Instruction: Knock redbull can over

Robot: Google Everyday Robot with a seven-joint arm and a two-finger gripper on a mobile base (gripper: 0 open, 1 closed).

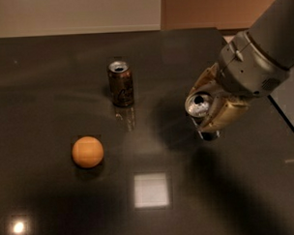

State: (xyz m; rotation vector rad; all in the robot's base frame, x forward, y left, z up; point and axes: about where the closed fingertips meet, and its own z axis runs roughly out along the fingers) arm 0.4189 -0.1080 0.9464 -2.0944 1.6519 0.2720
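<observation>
The redbull can [198,103], slim and silvery with a shiny top and dark drinking hole, stands at the right of the dark table. It sits between the two tan fingers of my gripper [201,113], which is shut on it. One finger [205,81] lies behind the can and the other [223,116] in front of it. The can's foot [209,135] shows just below the fingers, at or just above the table; I cannot tell which. The grey arm [254,62] comes in from the upper right.
A brown-copper can [121,83] stands upright at centre left. An orange ball [87,151] lies at the front left. The table's right edge [284,115] runs close behind the arm. Ceiling lights reflect on the tabletop [151,190].
</observation>
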